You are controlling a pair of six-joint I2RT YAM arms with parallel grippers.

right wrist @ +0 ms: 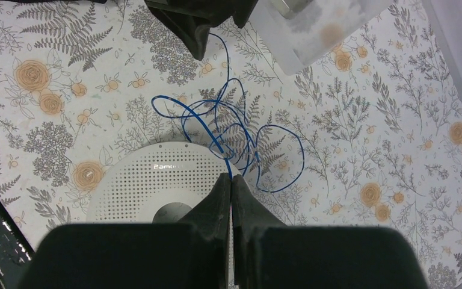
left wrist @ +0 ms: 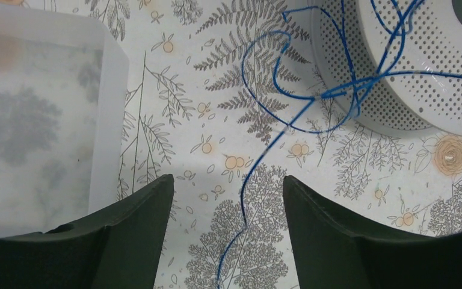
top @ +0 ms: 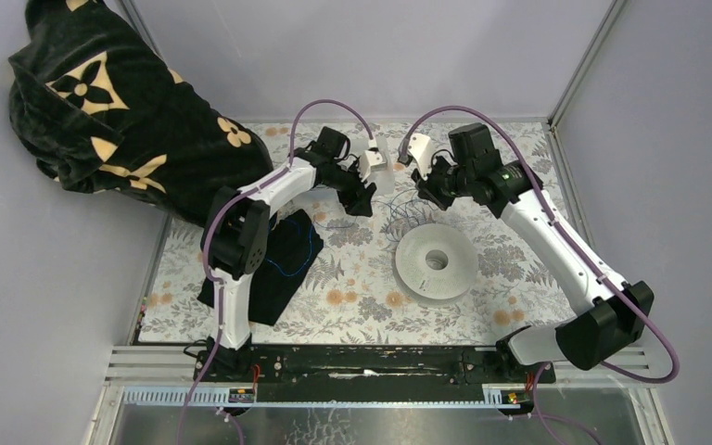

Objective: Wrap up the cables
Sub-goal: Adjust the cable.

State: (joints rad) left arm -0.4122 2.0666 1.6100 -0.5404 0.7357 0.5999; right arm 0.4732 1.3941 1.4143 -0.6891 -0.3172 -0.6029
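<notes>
Right in the middle of the floral tablecloth point(right wrist: 397, 150) sits the blue cable point(right wrist: 240, 129), a loose tangle of hair-fine loops, over the pattern beside the perforated white spool point(right wrist: 156, 180). Look at the right gripper point(right wrist: 231, 176): its fingers are pressed tight together, and one strand runs straight down into the seam between their tips, so it looks pinched there, with the tangle fanning out just beyond the tips. On the other side, the left gripper point(left wrist: 227, 178) stands with its jaws well apart and nothing between the pads except a single tail of that same cable, which wanders along the cloth through the gap and touches neither finger. The knot of loops lies ahead of that claw and off to one side, against the spool's edge. A translucent plastic box point(left wrist: 36, 120) sits close beside the left fingers, on the side away from the spool. From above, the two claws face each other over the tangle, and the blue cable's tail runs onto a black cloth point(top: 273, 273) beside the left arm.
</notes>
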